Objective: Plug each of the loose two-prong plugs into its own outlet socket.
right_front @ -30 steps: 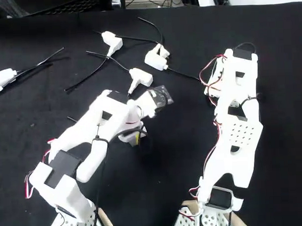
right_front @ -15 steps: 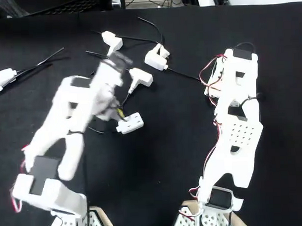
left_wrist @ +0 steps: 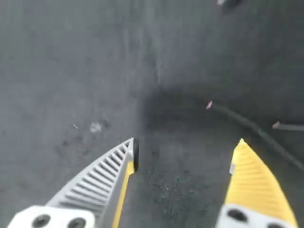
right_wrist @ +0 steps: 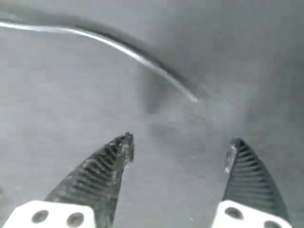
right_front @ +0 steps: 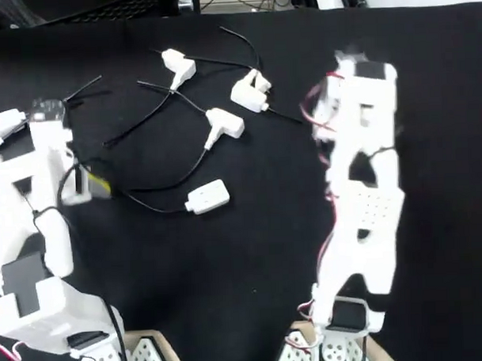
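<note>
The left gripper (left_wrist: 187,142) is being held wide open just over the black cloth (left_wrist: 71,71), its grey and yellow fingers well spread, with a thin black cable (left_wrist: 247,124) lying just beyond the yellow one. In the high view, a flat white connector (right_front: 207,197) is being left on the cloth well apart from this gripper, toward the other arm; three more white connectors (right_front: 225,123) are lying farther off, beyond it. The right gripper (right_wrist: 181,139) is likewise being kept wide open, and a cable end (right_wrist: 187,92) is lying just ahead of its dark fingers.
</note>
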Tool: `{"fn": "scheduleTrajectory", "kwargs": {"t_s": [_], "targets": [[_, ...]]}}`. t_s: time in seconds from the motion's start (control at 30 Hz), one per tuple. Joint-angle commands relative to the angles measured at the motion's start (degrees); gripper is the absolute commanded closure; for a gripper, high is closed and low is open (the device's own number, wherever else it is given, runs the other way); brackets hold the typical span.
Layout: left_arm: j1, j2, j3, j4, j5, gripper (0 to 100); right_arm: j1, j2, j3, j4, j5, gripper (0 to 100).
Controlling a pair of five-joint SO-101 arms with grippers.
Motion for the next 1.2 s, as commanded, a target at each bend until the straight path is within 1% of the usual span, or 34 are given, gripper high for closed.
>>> {"fn": "scheduleTrajectory", "kwargs": {"t_s": [0.0,0.07,0.17,0.23,0.33,0.4,0.6,0.83,0.93,1.0,1.17], "targets": [[-1.5,-0.8,9.1,-8.5,0.8,68,-4.2,1.5,-9.8,1.5,0.5,68.9],[-1.6,-1.8,12.1,-11.5,3.9,68,-4.6,2.9,-11.7,1.5,0.5,68.8],[-1.6,-4.0,13.4,-13.1,6.9,68,-4.6,4.5,-14.0,1.1,0.6,68.8],[-1.5,-4.3,14.5,-13.7,8.2,68,-4.2,5.1,-16.4,-1.4,0.4,68.8],[-1.5,-4.8,16.9,-16.4,8.7,68,-3.9,6.2,-21.8,-8.4,0.2,68.8],[-1.4,-4.9,17.5,-16.4,8.7,68,-4.7,7.6,-23.6,-13.4,0.2,68.8],[-1.3,-4.9,17.7,-16.3,8.8,68,-9.9,12.7,-24.2,-25.6,0.2,68.9],[-1.2,-4.9,17.9,-16.2,8.8,68,-15.8,19.6,-24.0,-46.1,0.5,69.1],[-1.2,-4.9,17.9,-16.2,8.8,68,-16.9,22.6,-24.3,-52.7,0.5,69.1],[-1.2,-4.9,18.0,-16.2,8.8,68,-16.9,23.7,-24.4,-55.0,0.2,69.1],[-1.4,-4.9,18.0,-16.2,8.8,68,-14.8,25.0,-24.3,-55.0,0.2,69.1]]}}
